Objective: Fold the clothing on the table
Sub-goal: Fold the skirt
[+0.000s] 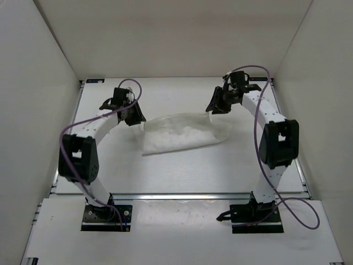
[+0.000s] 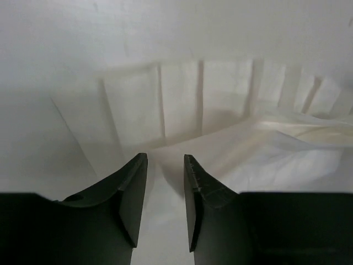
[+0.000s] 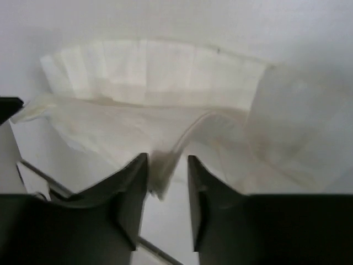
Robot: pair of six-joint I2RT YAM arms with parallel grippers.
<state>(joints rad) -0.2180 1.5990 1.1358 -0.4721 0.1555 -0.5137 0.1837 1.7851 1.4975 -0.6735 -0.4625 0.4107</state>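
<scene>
The white clothing lies crumpled in a folded band across the middle of the table. My left gripper hovers at its left end. In the left wrist view this gripper is open, nothing is pinched between its fingers, and the clothing spreads ahead and to the right. My right gripper is at the far right end. Its jaws stand apart, with a blurred corner of the clothing hanging loose beside the left fingertip.
White walls enclose the table on the left, back and right. An aluminium rail runs along the near edge between the arm bases. Purple cables loop off both arms.
</scene>
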